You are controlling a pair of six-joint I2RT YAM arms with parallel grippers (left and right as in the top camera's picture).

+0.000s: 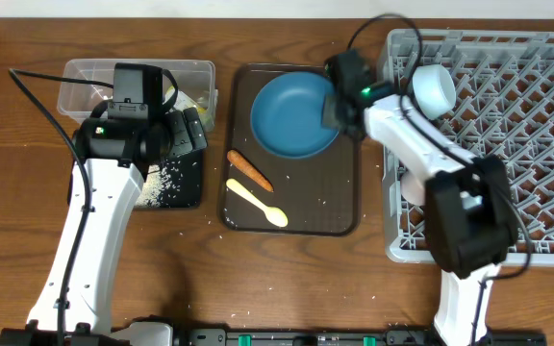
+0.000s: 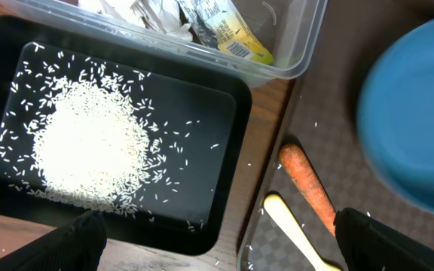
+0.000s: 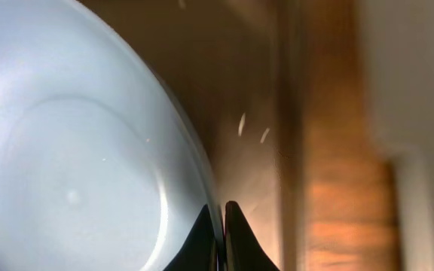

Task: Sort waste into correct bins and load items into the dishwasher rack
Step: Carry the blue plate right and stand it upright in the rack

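Note:
My right gripper point(image 1: 335, 108) is shut on the right rim of the wide blue plate point(image 1: 292, 113), which sits over the far end of the brown serving tray point(image 1: 339, 207); the wrist view shows the fingers point(image 3: 221, 226) pinching the rim of the plate point(image 3: 66, 150). My left gripper point(image 1: 186, 130) is open and empty above the black tray point(image 2: 224, 120), which holds the rice point(image 2: 89, 147). The clear tub point(image 1: 80, 82) holds crumpled paper point(image 2: 153, 11) and the yellow-green packet point(image 2: 232, 30). The carrot point(image 1: 249, 169) lies on the brown tray. A white cup point(image 1: 431, 86) sits in the grey rack point(image 1: 537, 144).
A pale yellow spoon point(image 1: 256, 203) lies on the brown tray beside the carrot, with a few stray rice grains around it. A black cable runs across the table at far left. The cups are in the grey rack.

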